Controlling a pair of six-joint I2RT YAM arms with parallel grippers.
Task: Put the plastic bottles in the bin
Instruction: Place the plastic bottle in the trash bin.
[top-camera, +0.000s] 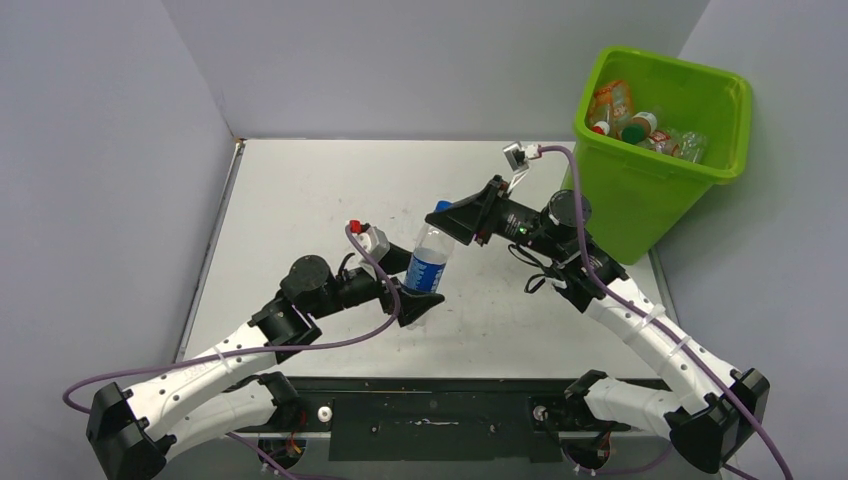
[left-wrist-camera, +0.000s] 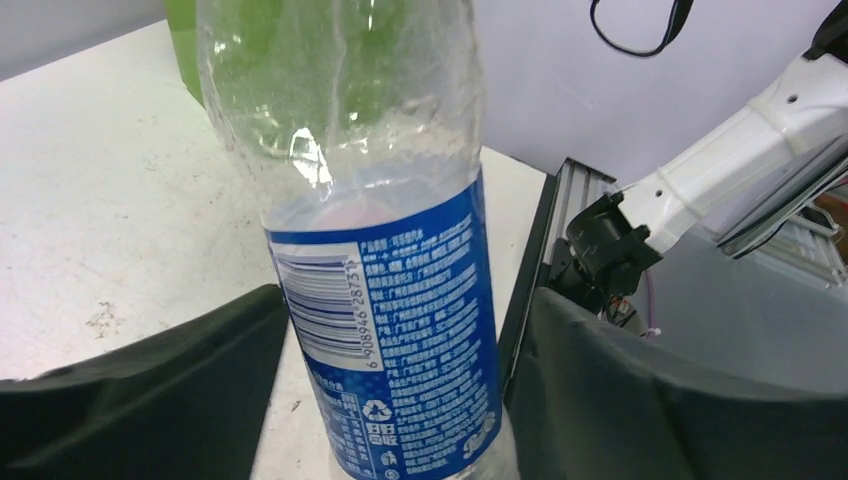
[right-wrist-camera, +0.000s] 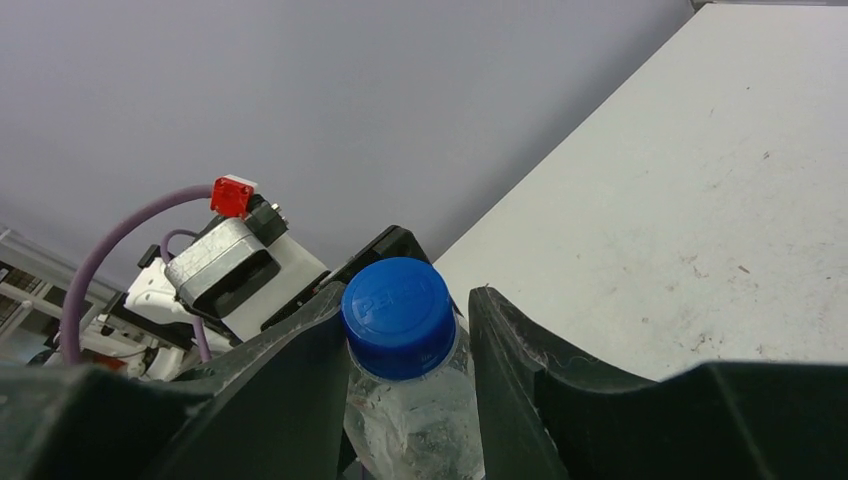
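A clear plastic bottle (top-camera: 428, 262) with a blue label (left-wrist-camera: 400, 330) and a blue cap (right-wrist-camera: 398, 315) is held upright above the middle of the white table (top-camera: 300, 200). My left gripper (top-camera: 415, 300) is open around its lower part: the fingers (left-wrist-camera: 170, 380) flank the label, with a narrow gap on the right side. My right gripper (top-camera: 452, 215) is shut on the bottle just under the cap, its fingers (right-wrist-camera: 520, 370) against the neck and shoulder. The lime-green bin (top-camera: 640, 200) stands at the far right and holds several plastic bottles (top-camera: 640, 125).
Grey walls close the table in at the left and back. The bin stands on the table's back right corner, beyond my right arm. In the left wrist view, the black rail (left-wrist-camera: 545, 230) of the table's near edge and my right arm's white link (left-wrist-camera: 730, 170) lie behind the bottle.
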